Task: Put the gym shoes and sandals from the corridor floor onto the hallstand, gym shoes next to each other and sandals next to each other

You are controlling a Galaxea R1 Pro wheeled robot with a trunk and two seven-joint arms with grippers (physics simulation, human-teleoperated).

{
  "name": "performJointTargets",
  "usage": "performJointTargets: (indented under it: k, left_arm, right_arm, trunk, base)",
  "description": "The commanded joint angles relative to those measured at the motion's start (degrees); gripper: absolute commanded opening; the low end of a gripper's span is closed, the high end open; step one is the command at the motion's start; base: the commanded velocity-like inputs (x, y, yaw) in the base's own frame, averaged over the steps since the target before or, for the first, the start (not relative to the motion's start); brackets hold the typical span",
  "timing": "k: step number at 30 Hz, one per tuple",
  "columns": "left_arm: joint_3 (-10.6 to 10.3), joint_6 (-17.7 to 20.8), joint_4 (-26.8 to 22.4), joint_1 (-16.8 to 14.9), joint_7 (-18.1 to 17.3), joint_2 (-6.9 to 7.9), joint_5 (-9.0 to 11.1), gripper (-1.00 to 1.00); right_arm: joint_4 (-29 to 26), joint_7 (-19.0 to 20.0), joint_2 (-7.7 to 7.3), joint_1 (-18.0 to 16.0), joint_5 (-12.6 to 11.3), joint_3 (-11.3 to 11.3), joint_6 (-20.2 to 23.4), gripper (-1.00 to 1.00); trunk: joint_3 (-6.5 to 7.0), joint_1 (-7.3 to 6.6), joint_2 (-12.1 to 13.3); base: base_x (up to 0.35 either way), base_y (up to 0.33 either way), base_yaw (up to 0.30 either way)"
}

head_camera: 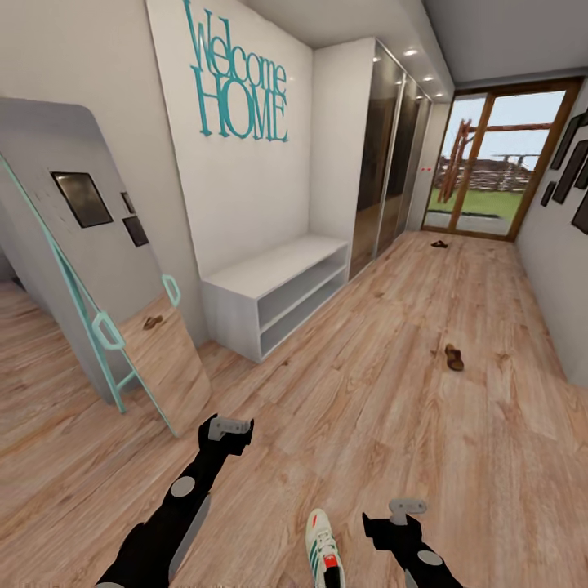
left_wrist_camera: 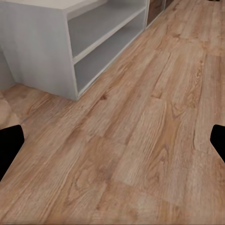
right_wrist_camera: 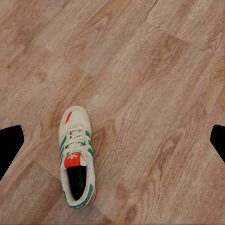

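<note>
One gym shoe [right_wrist_camera: 77, 157] under right pincer [right_wrist_camera: 112, 138]; two sandals [head_camera: 454, 357] in head view.

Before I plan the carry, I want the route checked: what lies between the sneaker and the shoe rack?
Only bare wood floor, as the head view shows, between the gym shoe and the hallstand. The nearer sandal lies off to the right.

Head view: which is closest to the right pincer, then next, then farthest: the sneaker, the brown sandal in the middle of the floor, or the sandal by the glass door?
1. Sneaker, beside the right pincer.
2. Middle sandal, on open floor.
3. Door sandal, far down the corridor.
</note>
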Motion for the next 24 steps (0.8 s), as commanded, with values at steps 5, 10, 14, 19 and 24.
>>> performJointTargets:
  k: [5,10,14,19,24]
  left_arm:
    - [-0.06,-0.18,0.01,-0.04,0.08,-0.01,0.15,1.00]
    - [-0.06,-0.17,0.03,-0.04,0.10,-0.07,0.15,1.00]
    - [-0.06,-0.18,0.03,-0.04,0.10,-0.08,0.15,1.00]
    - [-0.06,-0.18,0.03,-0.04,0.09,-0.08,0.15,1.00]
    - [-0.06,-0.18,0.03,-0.04,0.05,-0.08,0.15,1.00]
  right_arm:
    - [0.12,0.09,0.04,-0.02,-0.05,0.00,-0.23,1.00]
    - [0.13,0.09,0.02,-0.02,-0.05,0.00,-0.39,1.00]
    - [0.20,0.10,-0.01,-0.02,-0.05,0.00,-2.50,1.00]
    - [1.54,0.10,0.00,0.05,-0.05,0.00,-9.31,1.00]
    - [3.97,0.10,-0.03,0.06,-0.05,0.00,-12.25,1.00]
  trunk:
    - [-1.38,1.10,-2.04]
    - [-2.70,2.20,-4.05]
    - [-3.75,3.07,-5.65]
    - [-5.06,4.17,-7.66]
    - [-6.38,5.27,-9.67]
  base:
    - [0.000,0.000,0.179]
    - [0.000,0.000,0.180]
    - [0.000,0.000,0.180]
    - [0.000,0.000,0.179]
    - [0.000,0.000,0.179]
